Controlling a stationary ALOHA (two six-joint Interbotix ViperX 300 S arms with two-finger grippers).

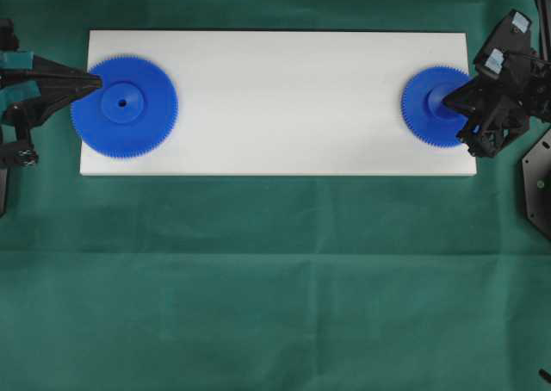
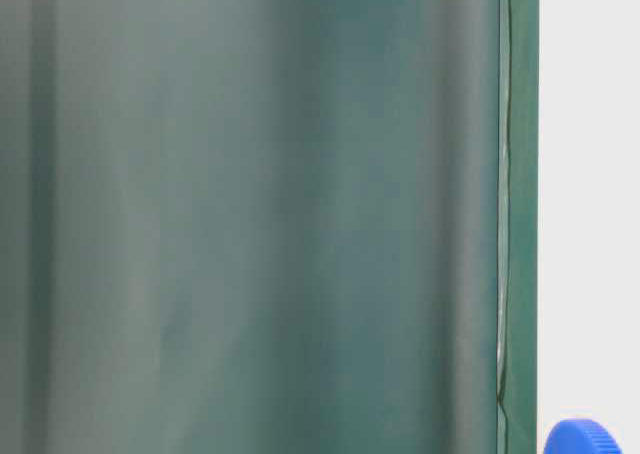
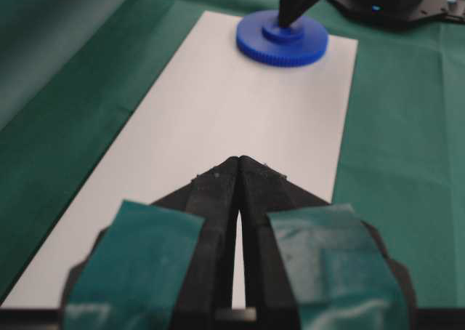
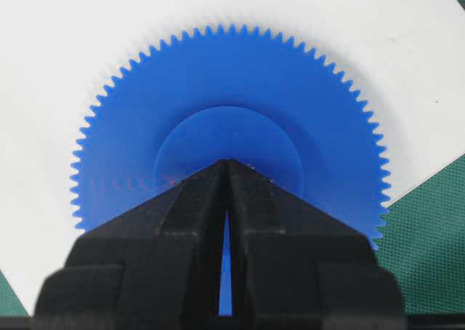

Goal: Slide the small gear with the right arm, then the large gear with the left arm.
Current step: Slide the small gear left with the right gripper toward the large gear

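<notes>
Overhead: large gear [image 1: 124,107] at left end of white board [image 1: 275,98], left gripper [image 1: 93,83] tip over its face, teal tape. Small gear [image 1: 433,107] at right end; right gripper [image 1: 450,103] on hub, labels unreadable. Left wrist: claw clenched, empty. Right wrist: partly open, empty, tip on hub.

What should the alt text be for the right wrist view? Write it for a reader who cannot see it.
The right gripper, its pointed black tips partly open, sits over the raised hub of the small gear. The bright blue toothed gear lies flat on a white board, with green cloth at the corners.
</notes>
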